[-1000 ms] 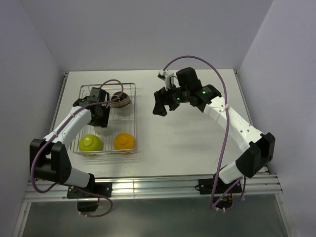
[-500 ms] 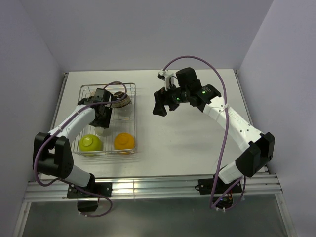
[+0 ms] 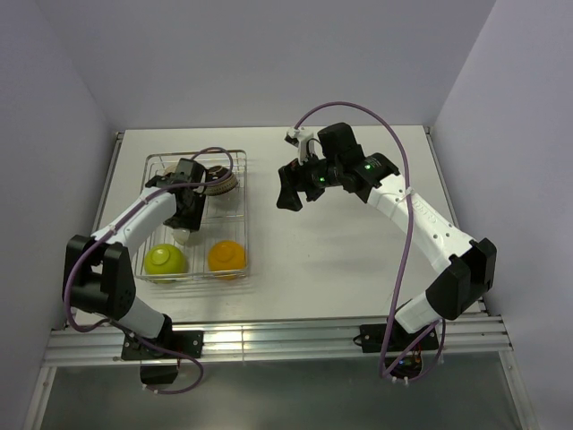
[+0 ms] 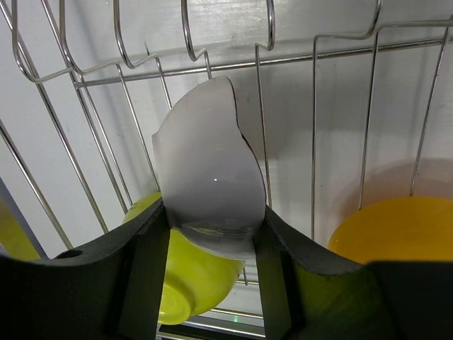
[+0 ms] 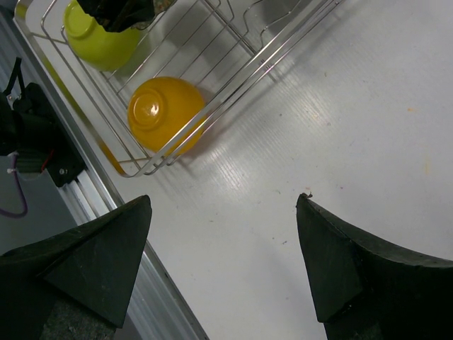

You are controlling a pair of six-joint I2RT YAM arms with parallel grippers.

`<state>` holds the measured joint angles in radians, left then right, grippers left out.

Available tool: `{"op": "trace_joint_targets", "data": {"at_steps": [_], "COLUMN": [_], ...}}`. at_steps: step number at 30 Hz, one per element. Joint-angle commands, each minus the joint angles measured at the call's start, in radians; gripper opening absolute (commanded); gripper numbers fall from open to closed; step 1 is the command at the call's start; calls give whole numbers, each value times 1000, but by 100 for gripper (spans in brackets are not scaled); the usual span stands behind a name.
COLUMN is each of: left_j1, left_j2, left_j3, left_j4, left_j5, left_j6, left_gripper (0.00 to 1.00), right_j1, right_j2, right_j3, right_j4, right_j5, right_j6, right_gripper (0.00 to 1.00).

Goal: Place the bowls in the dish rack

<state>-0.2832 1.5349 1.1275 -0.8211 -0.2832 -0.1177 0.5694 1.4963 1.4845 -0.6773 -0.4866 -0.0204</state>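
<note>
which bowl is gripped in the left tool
The white bowl, pinched edge-on in the left tool; the lime-green bowl and orange bowl lie loose in the dish rack.

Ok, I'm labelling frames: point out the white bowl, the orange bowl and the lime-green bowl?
white bowl [image 4: 212, 184], left wrist view, middle of its visible wall.
orange bowl [image 5: 164, 110], right wrist view, its rounded side.
lime-green bowl [image 3: 165, 259], top external view, its centre.

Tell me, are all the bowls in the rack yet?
Nearly. The lime-green bowl, orange bowl and a brownish bowl already sit in the dish rack. The left gripper holds the white bowl on edge inside it, not yet released. The right gripper is open and empty.
</note>
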Motion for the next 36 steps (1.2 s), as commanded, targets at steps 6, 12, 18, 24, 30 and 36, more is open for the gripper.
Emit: {"op": "trace_joint_targets", "data": {"at_steps": [6,12,18,24,30,36], "left_j1": [-20,-27,-27,-33,-59,-68], "left_j2": [-65,-82,-33,4,19,30], "left_j3": [80,68,57,69,75,77], "left_j4": [-7,-16,-9,-10,-9,-6], "left_j5": [52,67,67,84,88,113], "left_j6": [-19,-16,-14,-25,-34,-34], "left_gripper": [0,0,0,5,15,49], "right_j1": [-3,-3,-3,-5,-6,-6], "right_j2": [1,-1,4,-4,-1,4], "right_j3": [5,0,13,-6,-6,-6], "right_j4": [-4,-1,-8,-5,-4,-5], "right_j5": [-1,-7,-6,2,6,20], "right_j6": [-10,-7,-10,-15,-9,-13], "right_gripper": [90,90,90,90,91,92]}}
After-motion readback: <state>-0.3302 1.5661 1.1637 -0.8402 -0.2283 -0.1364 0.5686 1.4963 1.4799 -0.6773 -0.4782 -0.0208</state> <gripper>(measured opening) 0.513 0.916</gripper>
